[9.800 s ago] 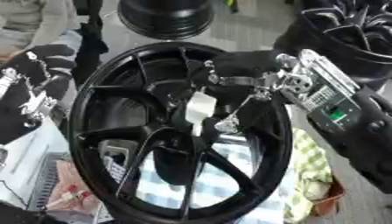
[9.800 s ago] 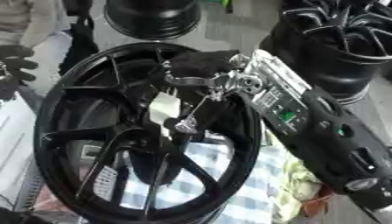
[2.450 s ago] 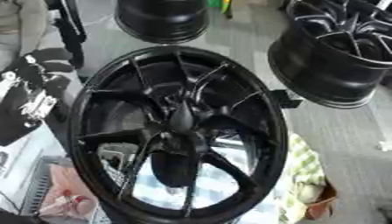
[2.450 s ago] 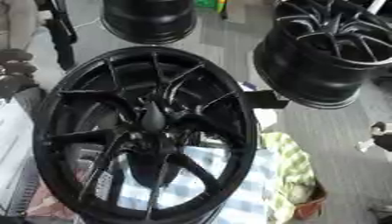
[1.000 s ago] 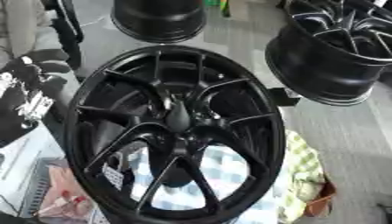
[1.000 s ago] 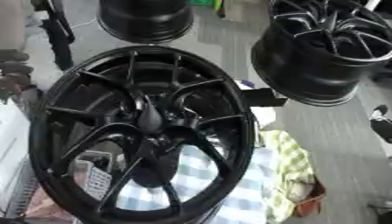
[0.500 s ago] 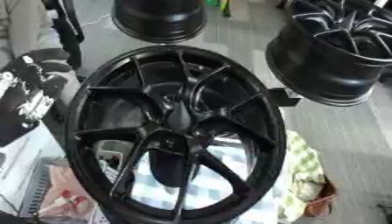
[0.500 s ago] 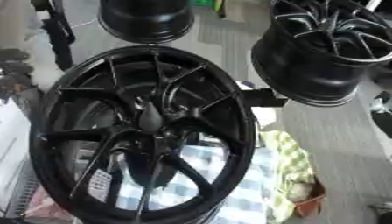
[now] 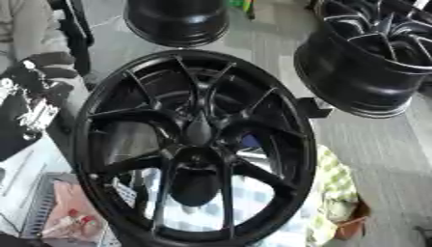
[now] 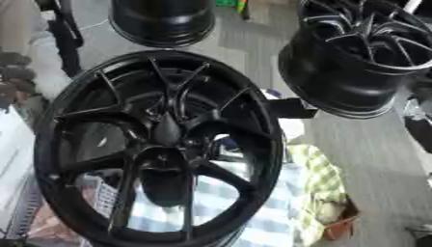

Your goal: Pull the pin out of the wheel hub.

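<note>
I cannot tell how the fingers of the left hand [image 9: 32, 107] are set. It shows as a black and white blur at the left edge, just beside the wheel [image 9: 110, 96]. The right hand [image 10: 419, 120] is only a dark bit at the right edge, well apart from the wheel. I cannot tell how its fingers are set either.

The big black wheel fills the middle. Its hub [image 9: 199, 135] sits in the centre, where the spokes meet. I cannot make out the pin.

A checked cloth [image 9: 337, 178] lies under the wheel's lower right side. A black block [image 10: 291, 108] touches its right rim. Two more black wheels stand behind, one at the top [image 9: 177, 21] and one at the top right [image 9: 371, 67].
</note>
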Motion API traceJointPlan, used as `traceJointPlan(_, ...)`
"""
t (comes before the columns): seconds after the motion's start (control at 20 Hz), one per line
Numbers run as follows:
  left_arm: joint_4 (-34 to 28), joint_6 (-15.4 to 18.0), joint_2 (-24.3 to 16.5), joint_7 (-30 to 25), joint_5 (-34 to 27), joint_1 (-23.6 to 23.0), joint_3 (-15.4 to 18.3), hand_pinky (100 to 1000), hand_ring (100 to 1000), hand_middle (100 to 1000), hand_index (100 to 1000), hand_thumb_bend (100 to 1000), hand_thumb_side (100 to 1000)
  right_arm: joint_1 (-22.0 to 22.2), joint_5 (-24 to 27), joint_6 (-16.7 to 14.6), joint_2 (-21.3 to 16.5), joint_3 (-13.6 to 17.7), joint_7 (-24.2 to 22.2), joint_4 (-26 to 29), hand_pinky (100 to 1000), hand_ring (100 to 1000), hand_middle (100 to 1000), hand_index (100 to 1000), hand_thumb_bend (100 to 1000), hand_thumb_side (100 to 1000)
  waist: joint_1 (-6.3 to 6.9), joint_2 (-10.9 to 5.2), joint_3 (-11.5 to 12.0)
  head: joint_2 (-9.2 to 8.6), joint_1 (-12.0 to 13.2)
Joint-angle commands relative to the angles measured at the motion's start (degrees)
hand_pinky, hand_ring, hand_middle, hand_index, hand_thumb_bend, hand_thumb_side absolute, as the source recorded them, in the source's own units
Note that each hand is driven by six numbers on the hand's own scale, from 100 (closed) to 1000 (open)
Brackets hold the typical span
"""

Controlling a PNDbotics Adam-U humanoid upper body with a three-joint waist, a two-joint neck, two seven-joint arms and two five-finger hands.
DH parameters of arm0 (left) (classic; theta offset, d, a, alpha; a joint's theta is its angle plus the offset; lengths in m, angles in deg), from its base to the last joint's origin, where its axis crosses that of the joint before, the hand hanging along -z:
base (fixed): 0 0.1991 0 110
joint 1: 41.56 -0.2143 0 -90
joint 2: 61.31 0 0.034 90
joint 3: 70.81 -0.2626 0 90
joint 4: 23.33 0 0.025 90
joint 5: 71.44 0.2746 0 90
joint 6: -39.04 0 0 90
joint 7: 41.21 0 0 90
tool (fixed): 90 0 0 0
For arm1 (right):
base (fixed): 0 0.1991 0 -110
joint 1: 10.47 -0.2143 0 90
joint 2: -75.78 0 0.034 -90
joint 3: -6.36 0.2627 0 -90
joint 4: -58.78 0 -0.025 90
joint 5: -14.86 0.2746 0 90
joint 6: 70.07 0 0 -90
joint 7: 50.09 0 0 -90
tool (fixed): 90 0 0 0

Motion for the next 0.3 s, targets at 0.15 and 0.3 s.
traceJointPlan(0.15, -0.63, 0.07, -0.46, 0.44, -0.05, 0.66, 0.71, 724, 777, 788, 864, 344, 685, 1.23, 1.53, -1.13, -0.5, -1.51, -0.71, 7.13, 610, 628, 737, 879, 100, 273, 0.27, -0.31, 0.12, 0.29, -0.15)
traceJointPlan(0.3, -0.63, 0.17, -0.3, 0.68, -0.17, 0.77, 0.75, 724, 777, 788, 864, 344, 684, 1.69, 1.89, -1.57, -0.35, -2.67, -1.54, 9.55, 610, 627, 735, 879, 100, 276, 0.25, -0.19, 0.11, 0.29, -0.28)
